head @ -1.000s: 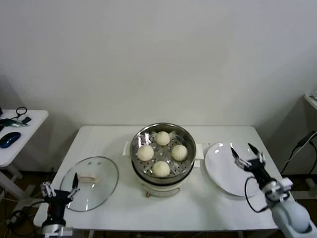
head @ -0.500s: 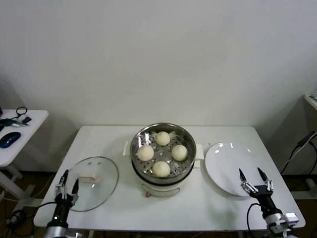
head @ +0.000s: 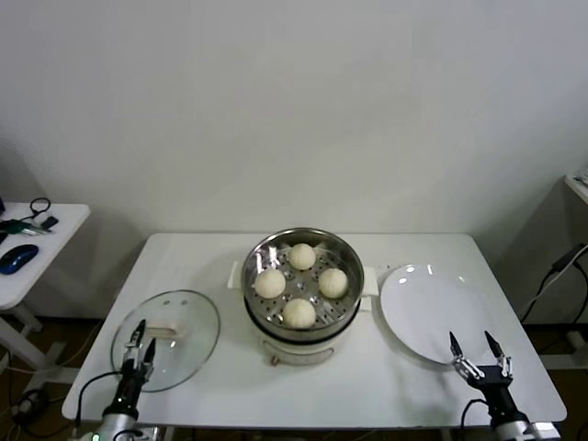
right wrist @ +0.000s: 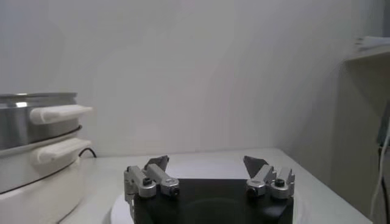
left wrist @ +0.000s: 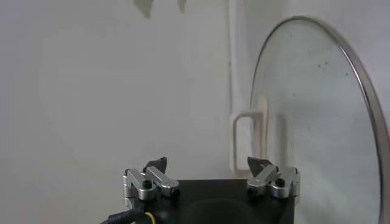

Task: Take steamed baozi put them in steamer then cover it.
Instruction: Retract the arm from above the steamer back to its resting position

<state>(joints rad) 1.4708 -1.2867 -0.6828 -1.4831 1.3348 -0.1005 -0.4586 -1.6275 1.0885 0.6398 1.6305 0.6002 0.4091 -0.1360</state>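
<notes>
Four cream-white baozi [head: 300, 283] lie in the shiny steel steamer [head: 261, 251] on its white cooker base at the table's middle. The steamer's side with its white handles also shows in the right wrist view [right wrist: 33, 108]. The glass cover [head: 188, 342] with its cream handle [head: 163, 329] lies flat on the table at the left; it also shows in the left wrist view [left wrist: 317, 122]. My left gripper [head: 141, 344] is open and empty over the cover's front edge. My right gripper [head: 478, 354] is open and empty at the front edge of the white plate [head: 423, 308].
The white plate lies right of the steamer. A side table [head: 37, 248] with a blue mouse [head: 18, 258] and cables stands at the far left. The white table's front edge [head: 322, 424] is close to both grippers. A cabinet stands at the far right.
My right arm has drawn back toward the table's front edge. My right gripper has left the plate's middle and now hovers lower near its front rim. My left gripper has shifted slightly over the cover's edge.
</notes>
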